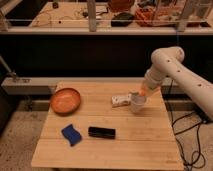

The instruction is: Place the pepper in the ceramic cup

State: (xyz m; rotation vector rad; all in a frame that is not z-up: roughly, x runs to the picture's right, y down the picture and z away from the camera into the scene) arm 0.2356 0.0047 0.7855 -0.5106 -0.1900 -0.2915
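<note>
A wooden bench is seen from the front and slightly above, with a railing and cluttered shelves behind it. A white robot arm is reached in from the 3 o'clock side and bent down toward the bench's 2 o'clock area.

The gripper is held just above the ceramic cup, at the cup's 1 o'clock edge. Its fingers are closed narrowly on the pepper. Only a small orange part of the pepper is shown, right over the cup's rim. Its long axis, and which way its stem end points, cannot be told.

The ceramic cup is stood upright, mouth up, on the bench. A flat white block is laid at the cup's 9 o'clock, just beside it, with its long axis running from 9 to 3 o'clock. Whether the block carries any writing cannot be told.

A round orange bowl is placed at the bench's 10 o'clock. A blue sponge is laid at 7 o'clock. A black oblong item is laid near 6 o'clock, just beside the sponge at the sponge's 3 o'clock.
</note>
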